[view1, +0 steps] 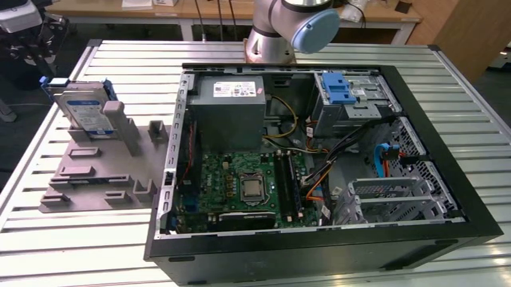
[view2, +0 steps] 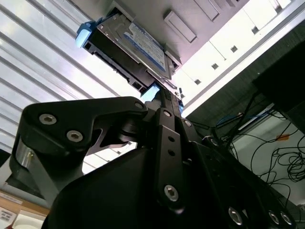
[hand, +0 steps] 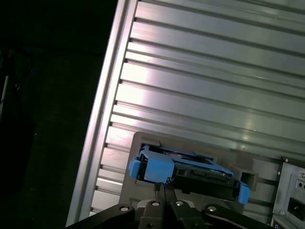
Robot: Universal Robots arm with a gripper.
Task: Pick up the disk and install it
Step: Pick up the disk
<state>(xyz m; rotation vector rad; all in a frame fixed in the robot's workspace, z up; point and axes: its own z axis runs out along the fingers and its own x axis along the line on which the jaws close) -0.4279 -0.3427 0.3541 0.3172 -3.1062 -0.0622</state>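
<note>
Finding one: the gripper (hand: 160,190) stands just short of the disk, at the far left of the exterior view. In the first wrist view its jaws appear pressed together with nothing between them, though their black links crowd that view and I hold this loosely.

Finding two: the disk (view1: 84,110) stands on edge, label outward, in a slot of the grey holder (view1: 96,173). Both wrist views show its blue rail frame (hand: 150,169) directly ahead of the jaws. It is not yet gripped.

Finding three: the holder lies on the slatted metal surface (view1: 80,239), beside the open computer case (view1: 319,257). Inside the case, at its far end, a metal drive cage (view1: 359,104) carries a blue latch piece (view1: 339,92).

Assessment: the step in hand is the pick-up. To be done well, the jaws would need to spread wider than the disk and close squarely on its flat faces or rails, clear of the connector edge. The lift should run straight along the slot, as any tilt could bind the rails against the holder's posts.
</note>
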